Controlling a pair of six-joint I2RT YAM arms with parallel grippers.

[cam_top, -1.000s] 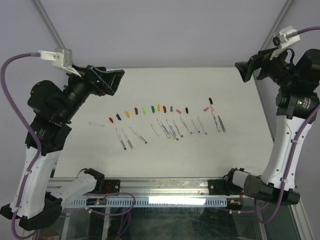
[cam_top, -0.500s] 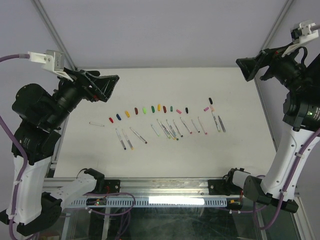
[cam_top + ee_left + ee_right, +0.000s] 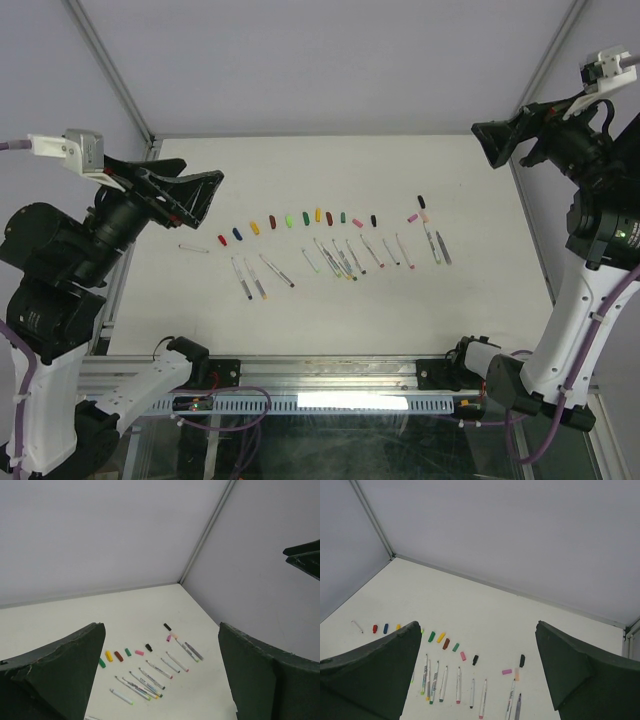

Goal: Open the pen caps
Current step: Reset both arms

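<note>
Caps look off; both arms high above the tabletop (image 3: 330, 165).
The pen caps (image 3: 289, 219) lie in a loose arc across mid-tabletop, a few stragglers to the right, just beyond the row of slim pen barrels (image 3: 340, 258). They are tiny bullet-shaped bits in red, blue, yellow, maroon, green, orange, pink and black. Job appears done, though it is too small to tell whether any barrel wears one. Left claw (image 3: 205, 192) and right claw (image 3: 487, 143) gape wide, empty.
</note>
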